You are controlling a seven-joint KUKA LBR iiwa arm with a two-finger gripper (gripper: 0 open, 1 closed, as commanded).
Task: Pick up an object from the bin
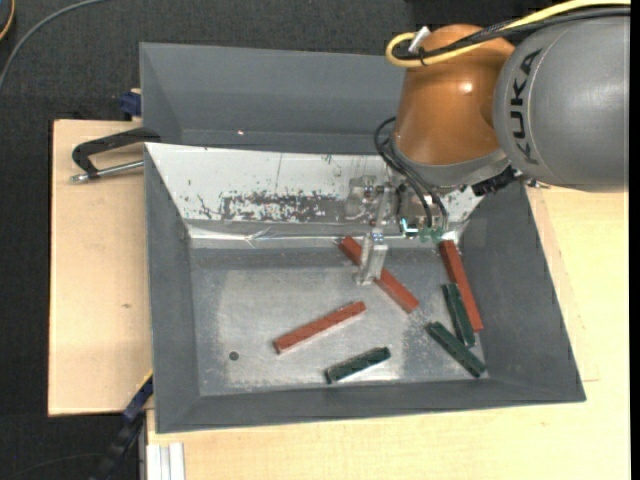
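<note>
**Bin lot: loose sticks, red and dark green; tool standing over a slanted red one**

1. Bin [170,298]: grey metal, sloped walls, occupying most of the frame. The floor is carrying six sticks, none heaped.
2. Dark green stick [357,365]: lying nearest, at lower centre, almost level, apart from the others.
3. Long red stick [320,328]: lying just above item 2, rising toward the right, well clear of the tool.
4. Two dark green sticks [457,349]: lying at lower right, one slanting along the near wall, the other steeper and touching or crossing it.
5. Steep red stick [461,286]: running close alongside the steeper green one, by the right wall.
6. Slanted red stick [400,294]: lying right of centre, near the back wall. Its long axis is running from upper left to lower right. The middle is being covered by the tool, with an end showing on either side; it is seemingly one piece.
7. Tool [374,266]: hanging directly over item 6, at or near its middle, pointing down. Whether it is spread or pressed together cannot be told, nor whether it is touching the stick.
8. Orange cover [445,98]: sitting on the wrist at upper right, above the tool.

Judgement: item 6 is lying straight beneath the tool, so the coming move is depending on closing across that slanted axis, not along it.
</note>
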